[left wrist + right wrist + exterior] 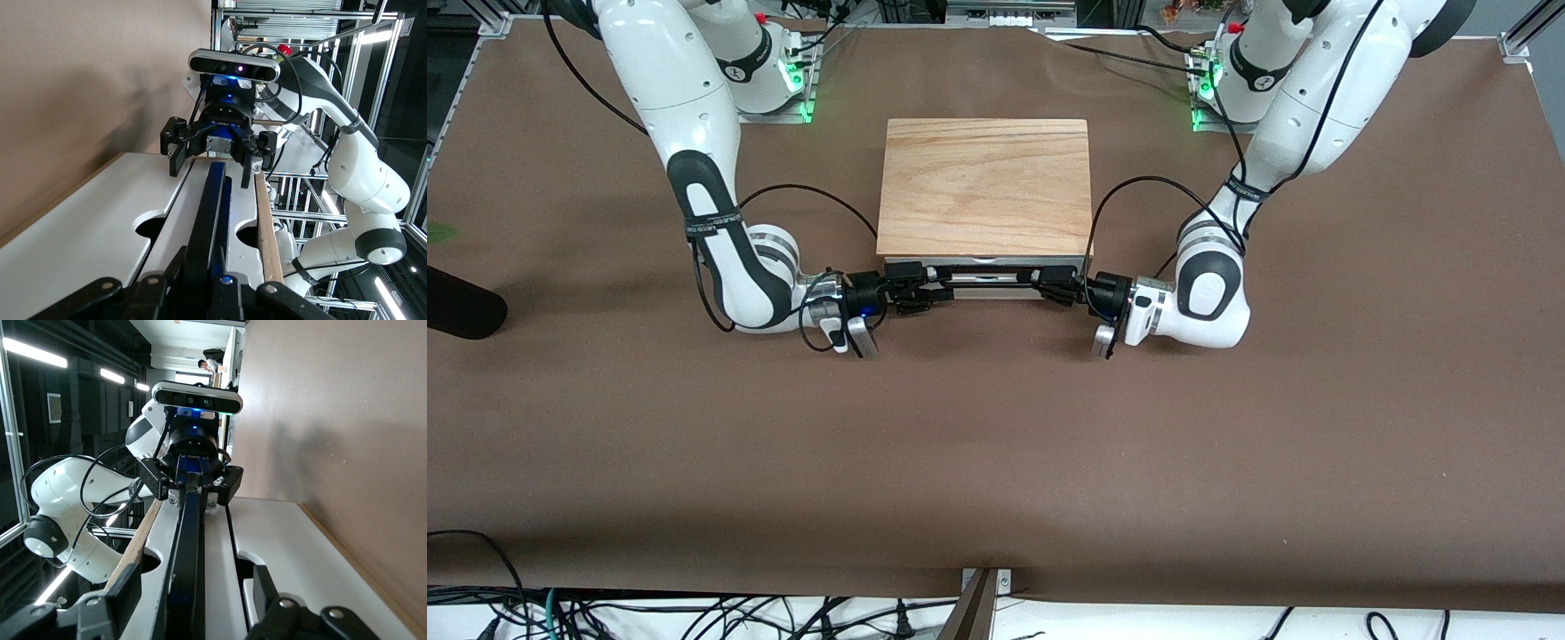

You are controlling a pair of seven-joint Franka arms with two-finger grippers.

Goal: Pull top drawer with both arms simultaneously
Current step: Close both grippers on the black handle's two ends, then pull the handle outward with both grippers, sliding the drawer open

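Left black two-finger gripper: clenching long thin black bar handle — white-fronted top drawer.
Right black two-finger gripper: straddling the handle's other end — fingers spread.

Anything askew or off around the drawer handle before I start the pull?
One mismatch: the left gripper is shut on the black bar handle of the top drawer, but in the left wrist view the right gripper has fingers spread either side of the bar. Nothing looks bent or damaged.
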